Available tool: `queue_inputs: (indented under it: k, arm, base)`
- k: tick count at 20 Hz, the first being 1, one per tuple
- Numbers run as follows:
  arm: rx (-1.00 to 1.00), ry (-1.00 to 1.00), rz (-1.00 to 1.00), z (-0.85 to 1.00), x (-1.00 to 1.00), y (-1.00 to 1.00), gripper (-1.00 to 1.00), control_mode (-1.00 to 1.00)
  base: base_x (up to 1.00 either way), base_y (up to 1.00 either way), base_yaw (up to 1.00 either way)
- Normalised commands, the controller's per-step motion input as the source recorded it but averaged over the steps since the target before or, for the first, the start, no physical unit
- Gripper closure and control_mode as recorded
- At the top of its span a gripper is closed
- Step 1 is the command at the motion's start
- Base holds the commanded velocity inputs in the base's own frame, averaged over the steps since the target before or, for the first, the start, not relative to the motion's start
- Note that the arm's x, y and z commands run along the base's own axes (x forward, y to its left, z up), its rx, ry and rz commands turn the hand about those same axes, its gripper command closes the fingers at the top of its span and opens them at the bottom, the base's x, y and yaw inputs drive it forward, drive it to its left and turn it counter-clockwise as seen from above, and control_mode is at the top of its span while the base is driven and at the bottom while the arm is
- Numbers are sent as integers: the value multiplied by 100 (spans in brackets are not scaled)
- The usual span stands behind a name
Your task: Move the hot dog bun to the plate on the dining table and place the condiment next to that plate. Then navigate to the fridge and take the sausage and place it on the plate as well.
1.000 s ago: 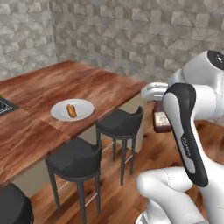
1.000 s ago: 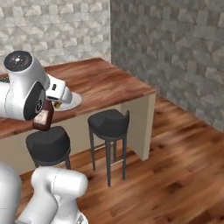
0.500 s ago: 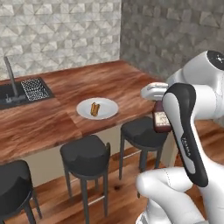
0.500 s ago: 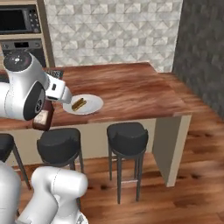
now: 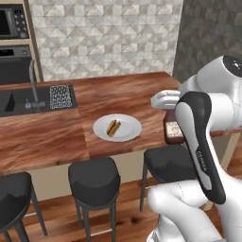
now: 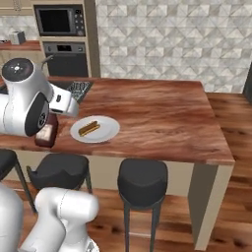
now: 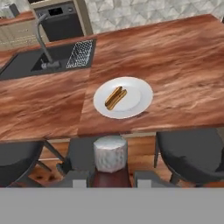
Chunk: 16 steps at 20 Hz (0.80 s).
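Condiment (image 5: 174, 130) half hidden behind arm; sink (image 5: 9, 101) cut by edge.

Reddish-brown wood-grain tabletop (image 5: 123, 94); plain white plate (image 5: 128, 133) with golden-tan bun (image 5: 112, 127). Dark maroon bottle (image 5: 174, 133), pale label, grey cap. Black round stools (image 5: 93, 177); dark sink (image 7: 26, 65) far left. Grey triangle-patterned wall tiles (image 6: 172, 34); brown plank floor (image 6: 236, 133).

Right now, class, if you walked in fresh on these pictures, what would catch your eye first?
First the white plate near the front edge of the dining table, with the hot dog bun on it. Then the condiment, clamped in the gripper above the stools, short of the table.
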Motion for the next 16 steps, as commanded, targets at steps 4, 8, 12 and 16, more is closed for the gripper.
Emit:
queue_inputs:
  k: [4, 8, 12, 16]
  arm:
    - [0, 0, 0, 0, 0, 0, 100, 100]
    - [0, 0, 0, 0, 0, 0, 100, 100]
    - [6, 0, 13, -16, 50, -50, 100, -100]
    - [10, -11, 25, -38, 73, -75, 100, -100]
  base:
    - [75, -41, 11]
    - [64, -7, 2]
    - [0, 0, 0]
    - [0, 0, 0]
